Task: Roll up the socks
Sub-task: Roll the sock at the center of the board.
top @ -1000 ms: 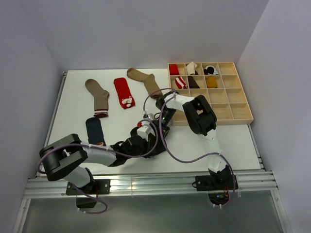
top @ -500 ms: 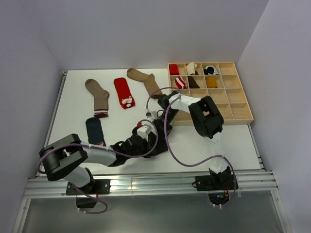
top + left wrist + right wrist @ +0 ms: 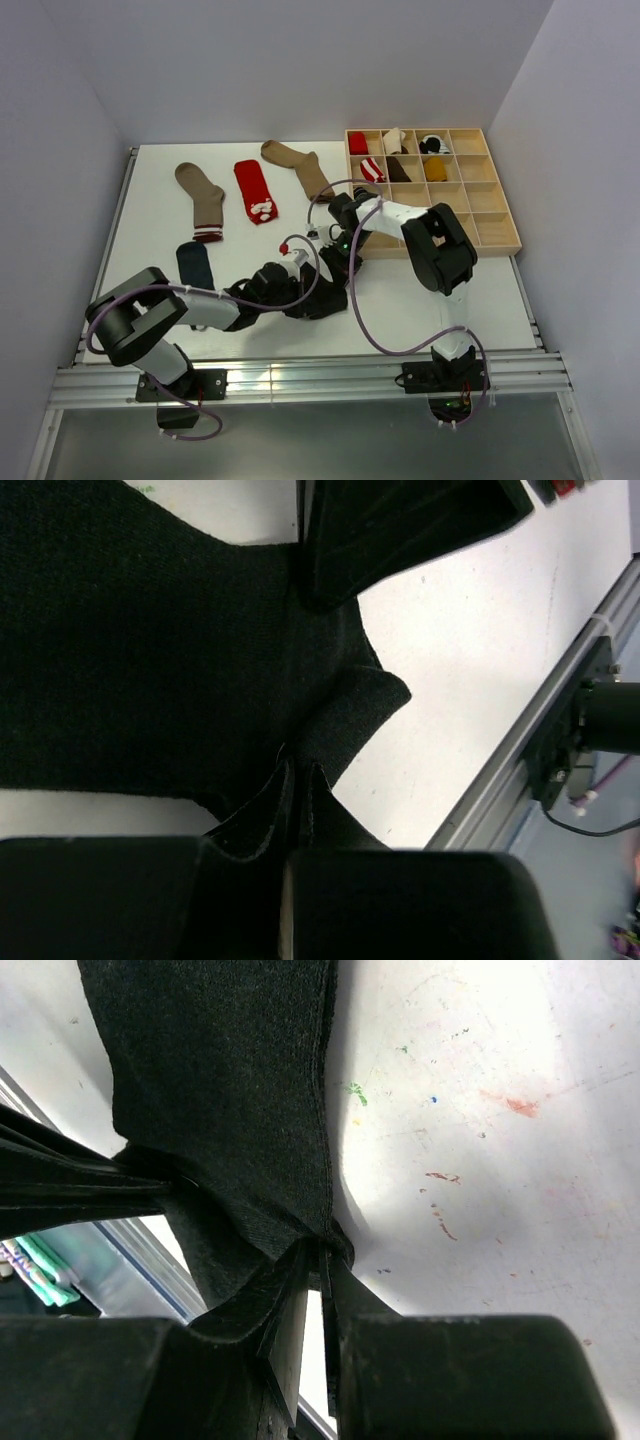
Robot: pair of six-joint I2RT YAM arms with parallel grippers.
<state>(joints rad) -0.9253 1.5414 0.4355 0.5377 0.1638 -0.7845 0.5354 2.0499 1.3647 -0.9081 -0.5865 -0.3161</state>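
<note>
Gathering the black sock [image 3: 322, 300] for its roll looks to be the step in hand. It lies on the table [image 3: 470, 290] at the lower centre of the overhead view, with both arms bent in over it. No roll shows yet. In the wrist views the fabric lies mostly flat, puckered only where it is gripped.

The left hand [image 3: 297, 780] is pressed together on a raised fold of the sock's edge, low in the middle of its frame. The dark cloth spreads away to the upper left. The right hand [image 3: 322, 1260] is likewise closed, pinching a ridge of the same black fabric at the bottom centre of its view. The rest of the sock runs up toward the top left of that frame.

I judge the next move to be a coordinated one. One hand would anchor the sock while the other carries its pinched edge over and along, so the cloth turns onto itself rather than dragging across the table.

The tan sock [image 3: 203, 200], red sock [image 3: 255, 190] and navy sock [image 3: 196, 268] lie flat and apart toward the upper left. The wooden tray [image 3: 490, 249] at the upper right already holds several bundles.
</note>
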